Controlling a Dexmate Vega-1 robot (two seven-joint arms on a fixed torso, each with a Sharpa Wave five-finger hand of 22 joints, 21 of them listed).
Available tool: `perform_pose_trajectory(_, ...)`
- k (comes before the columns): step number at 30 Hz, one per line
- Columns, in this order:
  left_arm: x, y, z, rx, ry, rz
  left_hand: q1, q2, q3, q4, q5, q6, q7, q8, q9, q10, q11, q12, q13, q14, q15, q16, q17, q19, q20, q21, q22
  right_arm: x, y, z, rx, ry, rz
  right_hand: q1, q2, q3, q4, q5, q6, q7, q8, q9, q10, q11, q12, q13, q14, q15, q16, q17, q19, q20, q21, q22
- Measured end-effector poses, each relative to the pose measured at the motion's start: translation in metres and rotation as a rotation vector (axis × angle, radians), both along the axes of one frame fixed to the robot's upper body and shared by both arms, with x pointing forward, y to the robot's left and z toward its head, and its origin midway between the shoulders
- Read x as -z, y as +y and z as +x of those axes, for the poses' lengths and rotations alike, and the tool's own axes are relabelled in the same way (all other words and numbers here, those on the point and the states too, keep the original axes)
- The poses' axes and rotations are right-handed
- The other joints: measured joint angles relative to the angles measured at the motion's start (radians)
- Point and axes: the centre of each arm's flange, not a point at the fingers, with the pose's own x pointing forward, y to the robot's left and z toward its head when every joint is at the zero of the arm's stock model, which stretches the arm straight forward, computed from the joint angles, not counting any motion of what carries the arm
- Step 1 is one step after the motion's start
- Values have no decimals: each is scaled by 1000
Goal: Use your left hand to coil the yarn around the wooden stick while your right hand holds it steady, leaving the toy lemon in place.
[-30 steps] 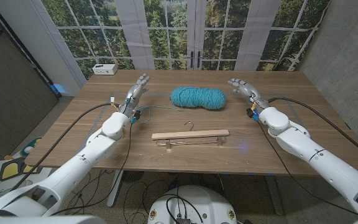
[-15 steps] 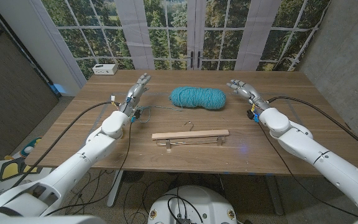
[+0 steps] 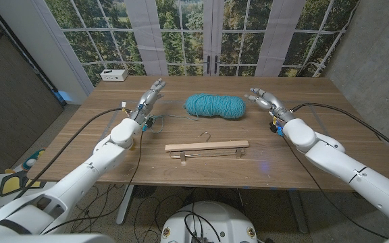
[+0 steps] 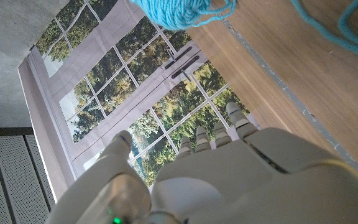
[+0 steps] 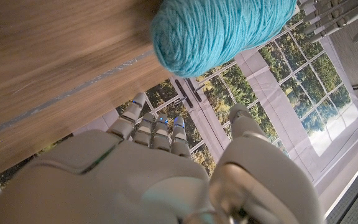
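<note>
Wooden surface (image 3: 113, 145) spreads before us, and nearest our edge lies the wooden stick (image 3: 206, 146), a flat slat with small metal clips with its long axis running side to side across us. Just behind it the stick's thin wire hook curls on the boards. Farther back sits the teal yarn ball (image 3: 215, 105), roughly midway between our hands, a thin tail trailing off it toward the left.

Our left hand (image 3: 151, 94) hovers beyond the stick's left end, fingers (image 3: 157, 86) apart and extended, holding nothing. Our right hand (image 3: 266, 99) is level with the ball and just beside its right end, fingers (image 3: 254, 91) likewise spread and empty. We see no toy lemon here.

We judge the stick lies toward us from both hands, so each must draw back: the right to the stick's right end to steady it, the left to the yarn's tail, which is nearer it.

At the far left corner stands a small white box (image 3: 114, 75).
</note>
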Motion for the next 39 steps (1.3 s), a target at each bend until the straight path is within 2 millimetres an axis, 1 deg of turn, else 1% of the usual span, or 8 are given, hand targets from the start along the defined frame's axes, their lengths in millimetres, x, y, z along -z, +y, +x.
perform_pose_trajectory(2, -1, 0, 1, 6, 1, 5, 0, 0, 0, 0, 0, 0, 0, 0, 0, 0, 0, 0, 0, 0, 0, 0, 0, 0, 0, 0, 0, 1, 2, -5, 15, -4, -25, 7, 3, 4, -4, 0, 0, 0, 0, 0, 4, 4, 0, 0, 3, 2, 0, 0, 0, 0, 0, 0)
perform_pose_trajectory(6, -2, -1, 2, 12, 3, 13, 0, 0, 0, 0, 0, 0, 0, 0, 0, 0, 0, 0, 0, 0, 0, 0, 0, 4, 4, 0, 0, 1, 4, -12, 39, -9, -65, 10, 6, 6, -6, 0, 5, -5, 0, 0, 10, 0, 0, 0, 9, -2, 0, 0, 5, 5, 0, 0)
perform_pose_trajectory(11, -3, -3, 3, 25, 4, 25, 0, 0, -4, -4, 0, 0, 0, 0, 0, 0, 0, 0, 0, 0, 0, -1, 0, 4, 4, 0, 0, 0, 9, -23, 57, -18, -115, 16, 2, 4, -12, 0, 8, -8, 0, 0, 16, -5, 0, 0, 23, -6, 8, 0, 11, 0, 0, 0)
perform_pose_trajectory(16, -5, -4, 4, 37, 7, 35, 0, 0, -4, -4, 0, 2, -2, -1, 0, 6, 6, 0, 0, 0, 0, -4, 0, 7, 7, -4, 0, 1, 12, -32, 83, -21, -162, 25, 3, 8, -16, -2, 11, -11, 0, 0, 21, -11, 0, 0, 39, -10, 8, 0, 18, 7, 0, 0)
perform_pose_trajectory(22, -6, -7, 5, 51, 10, 45, 0, 0, -4, -4, 0, 5, -5, -4, 0, 5, 6, 0, 0, 6, 6, -4, 0, 7, 7, -4, 0, 1, 15, -43, 102, -22, -213, 32, 2, 8, -16, -8, 18, -18, 0, 0, 26, -16, 0, 0, 54, -18, 14, 0, 25, 14, 0, 0)
perform_pose_trajectory(31, -6, -10, 2, 68, 15, 55, 0, 0, -4, -4, 0, 5, -5, -4, 0, 5, 5, 0, 0, 15, 7, -4, 0, 7, 7, -4, 0, 2, 21, -60, 125, -19, -299, 38, 0, 12, -21, -8, 30, -16, 0, 0, 38, -27, 0, 0, 79, -25, 21, 0, 36, 25, 0, 0)
perform_pose_trajectory(34, -5, -12, 0, 73, 18, 59, 0, 0, -4, -4, 0, 11, 0, -4, 0, 6, 6, 0, 0, 16, 6, -4, 0, 7, 7, -4, 0, 1, 26, -67, 126, -22, -329, 44, -4, 12, -21, -8, 38, -16, 0, 0, 39, -28, 0, 0, 90, -25, 25, 0, 36, 25, 0, 0)
perform_pose_trajectory(39, -3, -14, -3, 78, 22, 62, 0, 0, -4, -4, 0, 11, 0, -4, 0, 11, 11, 0, 0, 16, 6, -4, 0, 7, 7, -4, 0, 2, 31, -74, 138, -21, -383, 50, 2, 13, -20, -8, 48, -18, 7, 0, 50, -28, 8, 0, 96, -32, 25, 0, 46, 25, 0, 5)
